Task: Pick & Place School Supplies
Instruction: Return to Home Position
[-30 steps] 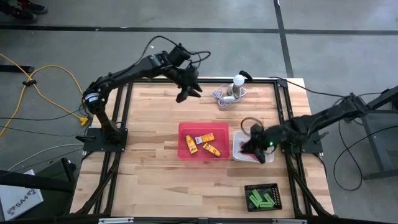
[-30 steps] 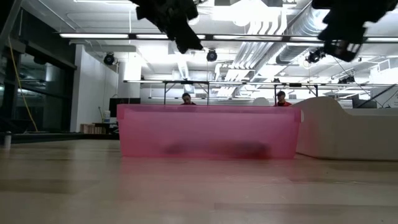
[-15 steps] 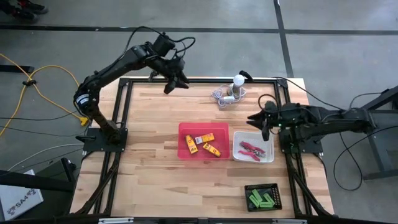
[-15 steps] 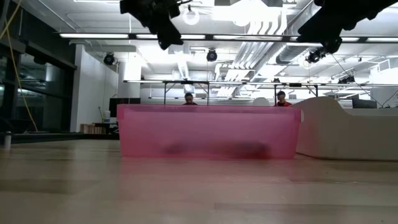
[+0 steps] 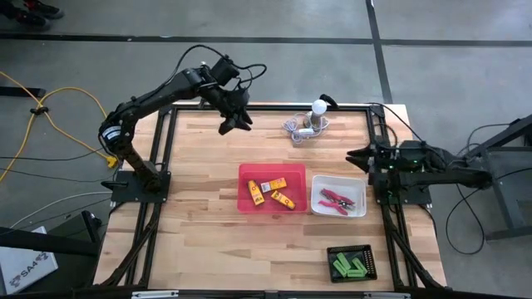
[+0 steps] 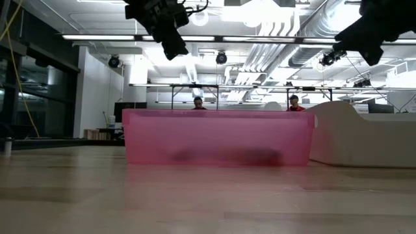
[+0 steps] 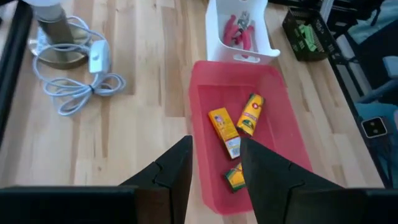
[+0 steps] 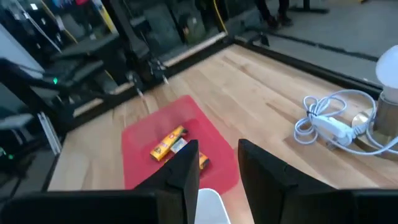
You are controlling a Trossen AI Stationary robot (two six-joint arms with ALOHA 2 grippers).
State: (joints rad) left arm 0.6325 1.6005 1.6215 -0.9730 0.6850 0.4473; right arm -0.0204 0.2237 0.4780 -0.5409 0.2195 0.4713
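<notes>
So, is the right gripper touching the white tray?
Apart. The high view shows the right gripper beyond the white tray, with bare table between them. The low view shows it high above the tray.

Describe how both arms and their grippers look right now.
The left arm and right arm are black, slim, jointed links. Thin black cables loop off the left one's wrist. A small green light glows near the right wrist. The left gripper and right gripper each have two dark angular fingers.

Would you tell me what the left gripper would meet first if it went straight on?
Probably the pink tray: the left wrist view shows it dead ahead of the left gripper, yellow-orange blocks inside. Depth is uncertain.
</notes>
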